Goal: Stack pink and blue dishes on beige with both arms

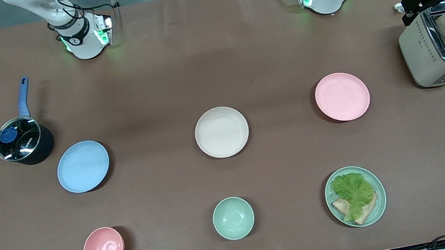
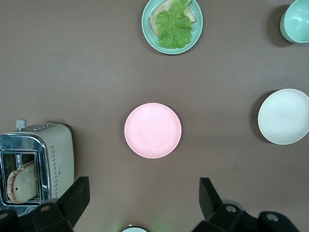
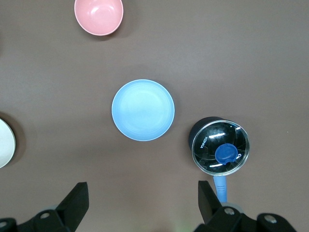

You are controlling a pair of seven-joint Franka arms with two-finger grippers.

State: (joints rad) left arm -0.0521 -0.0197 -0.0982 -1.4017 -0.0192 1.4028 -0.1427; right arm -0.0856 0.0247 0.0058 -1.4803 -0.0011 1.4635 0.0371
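The pale blue plate (image 1: 83, 166) (image 3: 143, 110) lies toward the right arm's end of the table, beside a lidded pot. At the table's middle rests the beige plate (image 1: 222, 132) (image 2: 285, 116). The pale pink plate (image 1: 342, 96) (image 2: 153, 130) lies toward the left arm's end, near the toaster. All three are apart and bare. My left gripper (image 2: 143, 186) hangs open and empty high over the table near the pink plate. My right gripper (image 3: 142, 186) hangs open and empty high over the table near the blue plate. Both hands show in the front view.
A dark pot (image 1: 23, 142) with a glass lid and blue handle stands by the blue plate. A toaster (image 1: 442, 47) holds bread. Nearer the front camera sit a pink bowl (image 1: 103, 248), a mint bowl (image 1: 233, 218) and a mint plate (image 1: 378, 207) with lettuce and bread.
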